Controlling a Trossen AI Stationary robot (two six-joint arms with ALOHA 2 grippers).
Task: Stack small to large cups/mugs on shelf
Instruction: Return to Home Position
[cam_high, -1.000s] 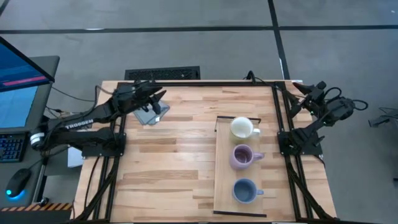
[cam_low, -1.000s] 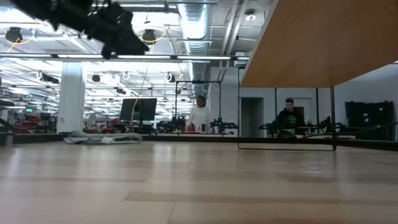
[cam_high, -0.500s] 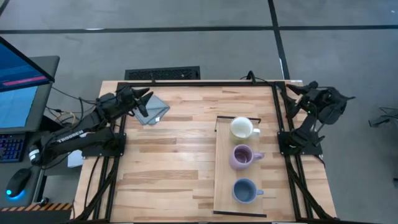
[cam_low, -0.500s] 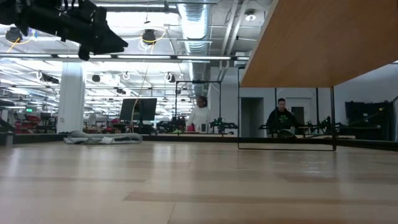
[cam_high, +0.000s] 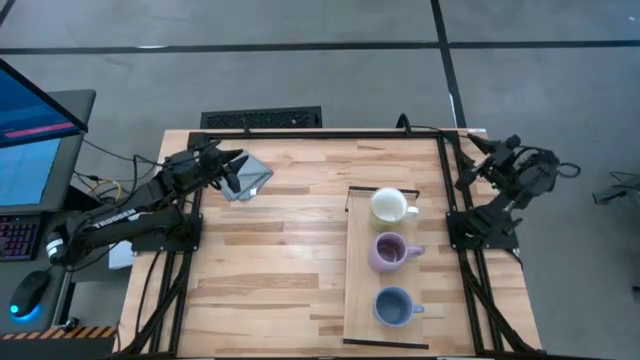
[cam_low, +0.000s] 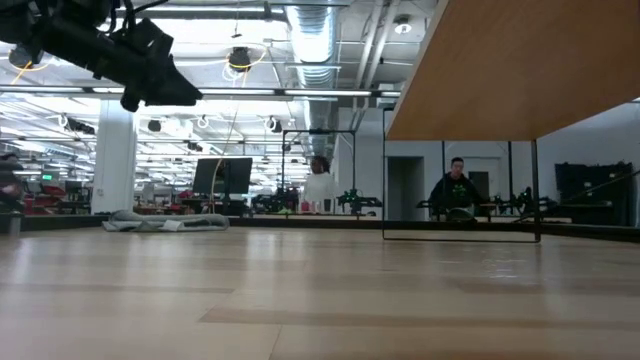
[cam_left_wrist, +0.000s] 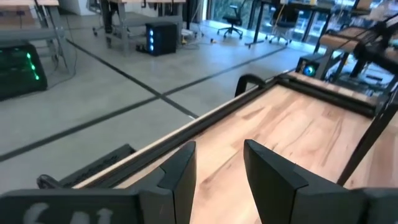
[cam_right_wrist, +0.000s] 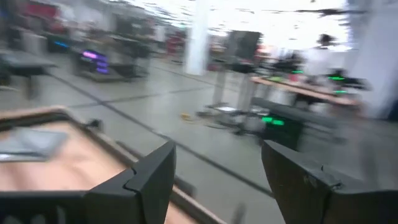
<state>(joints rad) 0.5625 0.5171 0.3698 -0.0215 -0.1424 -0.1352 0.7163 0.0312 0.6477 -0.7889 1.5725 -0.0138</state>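
Three mugs stand upright on their bases in a row on the shelf (cam_high: 358, 270), a pale plank at the table's right, handles toward the right edge. The cream-white mug (cam_high: 388, 205) is at the far end, the lavender one (cam_high: 390, 251) in the middle and the slate blue one (cam_high: 394, 306) at the near end. In the low view, the shelf's underside (cam_low: 500, 70) shows on thin dark legs. My left gripper (cam_high: 238, 165) hovers open over the far left corner with nothing between its fingers (cam_left_wrist: 217, 177). My right gripper (cam_high: 472, 168) is open and empty (cam_right_wrist: 217, 171) over the table's far right corner.
A grey folded cloth (cam_high: 250, 182) lies on the tabletop at the far left, just under my left gripper. Bare slatted wood (cam_high: 280, 260) spreads between it and the shelf. Black frame rails (cam_high: 450, 200) run along the table's sides. People (cam_low: 455, 190) stand in the room behind.
My left gripper has drawn back toward the table's left edge and sunk a little, still open, and now stands over the cloth's left part. My right arm has barely moved at the right edge. The mugs have kept their places.
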